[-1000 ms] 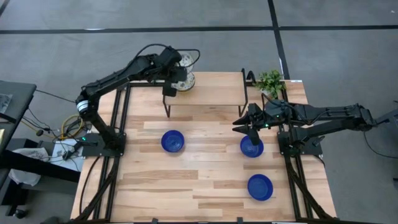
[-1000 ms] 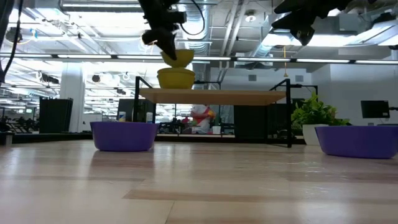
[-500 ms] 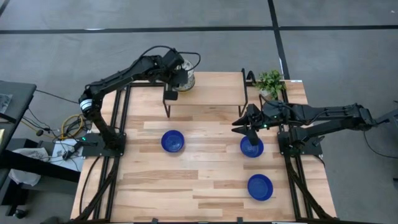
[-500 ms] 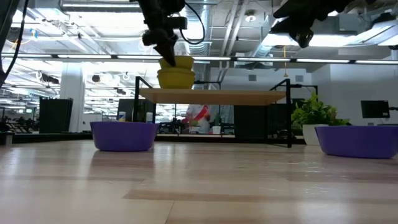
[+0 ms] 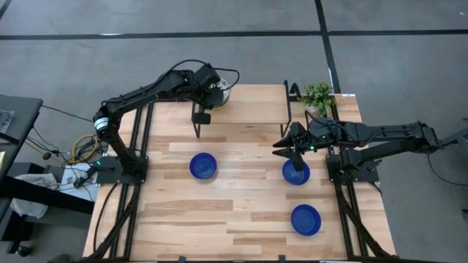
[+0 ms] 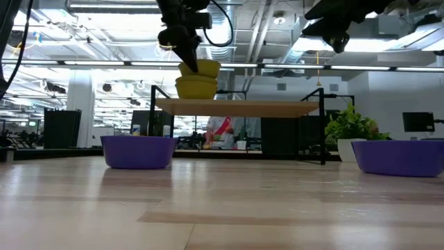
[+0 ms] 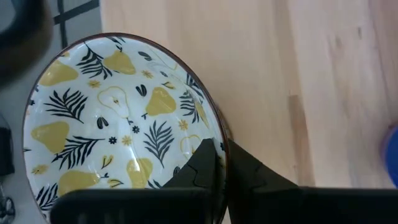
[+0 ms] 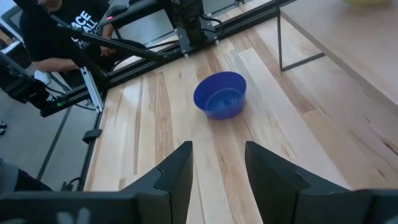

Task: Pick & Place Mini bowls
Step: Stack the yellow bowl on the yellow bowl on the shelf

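My left gripper point(image 7: 221, 165) is at the far left corner of the raised wooden shelf point(image 5: 248, 109), shut on a white bowl with yellow pears and dark leaves point(image 7: 118, 124). In the low view that bowl point(image 6: 200, 68) sits on top of another patterned bowl point(image 6: 196, 87) standing on the shelf. Three blue bowls stand on the table: one left of centre point(image 5: 203, 165), one to the right point(image 5: 296, 172), one near the front point(image 5: 306, 219). My right gripper point(image 8: 217, 168) hangs open above the right blue bowl, touching nothing. My left gripper pinches the patterned bowl by its rim point(image 7: 214, 134), one finger inside the bowl point(image 7: 202, 163) and one outside. The fingers come from above, slanting down point(image 6: 186, 52). The bowl sits about level on the bowl beneath it.
A potted plant point(image 5: 318, 95) stands at the table's far right corner beside the shelf's black legs. The shelf covers the far middle of the table. A person in a dark shirt point(image 8: 56, 31) stands beyond the table's left side.
My left gripper has moved a little toward the table's front edge and down, still shut on the patterned bowl. The bowl, tilted and just above the stack a second ago, now sits level on the lower bowl.
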`<state>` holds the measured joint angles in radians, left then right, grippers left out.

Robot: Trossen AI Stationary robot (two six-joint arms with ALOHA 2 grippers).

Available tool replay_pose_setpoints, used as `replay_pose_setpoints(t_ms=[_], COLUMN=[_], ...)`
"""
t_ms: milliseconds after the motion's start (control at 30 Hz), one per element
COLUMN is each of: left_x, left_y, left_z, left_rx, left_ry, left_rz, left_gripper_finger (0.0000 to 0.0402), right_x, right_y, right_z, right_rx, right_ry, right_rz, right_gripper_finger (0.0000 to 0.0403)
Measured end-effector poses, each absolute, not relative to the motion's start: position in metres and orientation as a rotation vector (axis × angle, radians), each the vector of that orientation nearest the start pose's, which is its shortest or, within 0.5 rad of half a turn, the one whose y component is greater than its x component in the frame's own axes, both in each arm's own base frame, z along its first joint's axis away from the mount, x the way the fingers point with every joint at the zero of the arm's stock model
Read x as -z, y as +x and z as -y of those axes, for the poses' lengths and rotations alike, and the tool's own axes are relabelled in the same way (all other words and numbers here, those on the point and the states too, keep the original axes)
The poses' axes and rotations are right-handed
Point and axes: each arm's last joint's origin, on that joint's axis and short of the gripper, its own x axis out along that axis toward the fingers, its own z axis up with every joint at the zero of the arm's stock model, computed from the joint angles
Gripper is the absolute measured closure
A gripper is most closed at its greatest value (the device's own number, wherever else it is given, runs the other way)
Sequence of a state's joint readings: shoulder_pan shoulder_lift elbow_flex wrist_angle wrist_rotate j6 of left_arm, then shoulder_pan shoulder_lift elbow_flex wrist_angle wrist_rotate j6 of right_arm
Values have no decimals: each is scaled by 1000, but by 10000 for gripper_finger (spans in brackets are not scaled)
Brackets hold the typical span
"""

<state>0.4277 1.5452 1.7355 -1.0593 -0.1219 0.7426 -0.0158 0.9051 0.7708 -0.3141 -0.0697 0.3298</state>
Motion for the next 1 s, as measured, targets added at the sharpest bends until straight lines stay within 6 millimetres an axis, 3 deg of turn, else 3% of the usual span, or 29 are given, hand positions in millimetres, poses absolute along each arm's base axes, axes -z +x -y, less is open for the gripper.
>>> replay_pose_setpoints(t_ms=[567, 1000], left_x=[-398, -382], left_y=[275, 279], left_z=[-130, -132], left_rx=[-188, -186], left_ry=[502, 500], left_rz=[-1016, -1037], left_gripper_finger=[391, 391], right_x=[-296, -296], right_y=[195, 195], right_z=[1, 1], right_rx=[21, 22], right_ry=[345, 345], right_rz=[-454, -453], right_gripper_finger=[268, 268])
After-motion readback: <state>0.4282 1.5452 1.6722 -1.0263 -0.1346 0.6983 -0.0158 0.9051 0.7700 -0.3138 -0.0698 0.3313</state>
